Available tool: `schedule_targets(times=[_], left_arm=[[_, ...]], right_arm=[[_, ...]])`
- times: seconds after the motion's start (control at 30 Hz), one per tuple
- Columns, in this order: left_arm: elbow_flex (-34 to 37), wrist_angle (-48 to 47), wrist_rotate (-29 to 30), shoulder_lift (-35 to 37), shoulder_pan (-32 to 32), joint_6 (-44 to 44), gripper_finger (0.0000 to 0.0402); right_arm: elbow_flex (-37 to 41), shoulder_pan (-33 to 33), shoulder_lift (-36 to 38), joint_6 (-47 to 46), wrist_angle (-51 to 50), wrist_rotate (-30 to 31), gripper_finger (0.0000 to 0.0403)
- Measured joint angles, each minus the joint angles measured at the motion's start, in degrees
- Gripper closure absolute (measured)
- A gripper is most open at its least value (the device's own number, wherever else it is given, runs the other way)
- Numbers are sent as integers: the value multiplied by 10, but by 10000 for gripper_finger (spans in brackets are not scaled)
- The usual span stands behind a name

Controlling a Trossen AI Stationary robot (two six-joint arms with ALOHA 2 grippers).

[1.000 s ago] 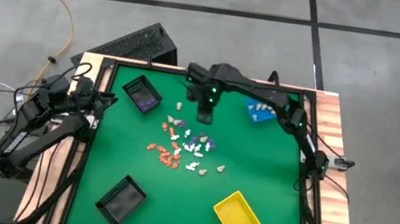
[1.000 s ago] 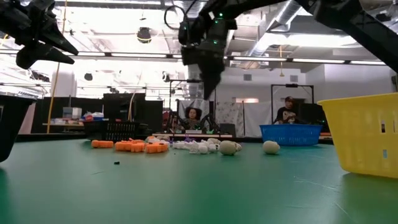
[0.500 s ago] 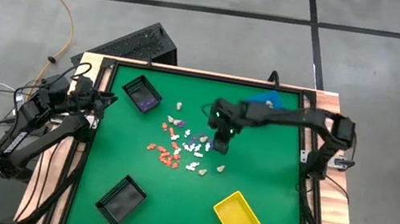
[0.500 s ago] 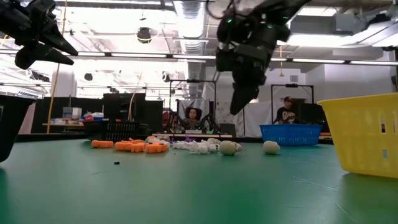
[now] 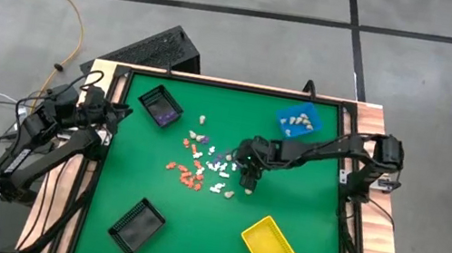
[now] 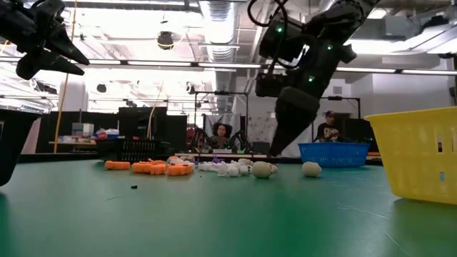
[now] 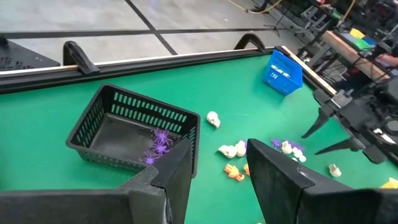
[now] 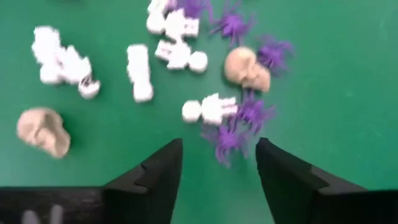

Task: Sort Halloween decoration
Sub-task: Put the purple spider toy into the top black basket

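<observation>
Right gripper [image 8: 217, 163], jaws apart, hangs over small purple plastic spiders [image 8: 239, 127] tangled beside a white skeleton [image 8: 208, 109] — could grab both.

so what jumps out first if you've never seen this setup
The scatter of tiny Halloween decorations in orange, white, purple and beige at the middle of the green table. The right gripper hangs open just above its edge, over purple spiders. A yellow bin sits near the front.
</observation>
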State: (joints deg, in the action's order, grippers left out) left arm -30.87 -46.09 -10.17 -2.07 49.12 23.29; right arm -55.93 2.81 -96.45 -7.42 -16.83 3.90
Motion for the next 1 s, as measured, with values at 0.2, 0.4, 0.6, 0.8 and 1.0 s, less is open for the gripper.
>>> schedule_targets(times=[0.2,0.4,0.6,0.8,1.0], left_arm=[[0,0,1,0,0,3,258],[0,-2,3,0,0,12,258],[0,-2,5,0,0,14,258],[0,-2,6,0,0,14,258],[0,-2,5,0,0,13,258]], right_arm=[[-1,-19,-45,13,12,10,144],[-2,-22,-67,-13,24,18,143],[-2,-18,-66,-38,24,29,179],[-2,-15,-67,-63,27,32,275],[-2,-17,-67,-82,27,34,354]])
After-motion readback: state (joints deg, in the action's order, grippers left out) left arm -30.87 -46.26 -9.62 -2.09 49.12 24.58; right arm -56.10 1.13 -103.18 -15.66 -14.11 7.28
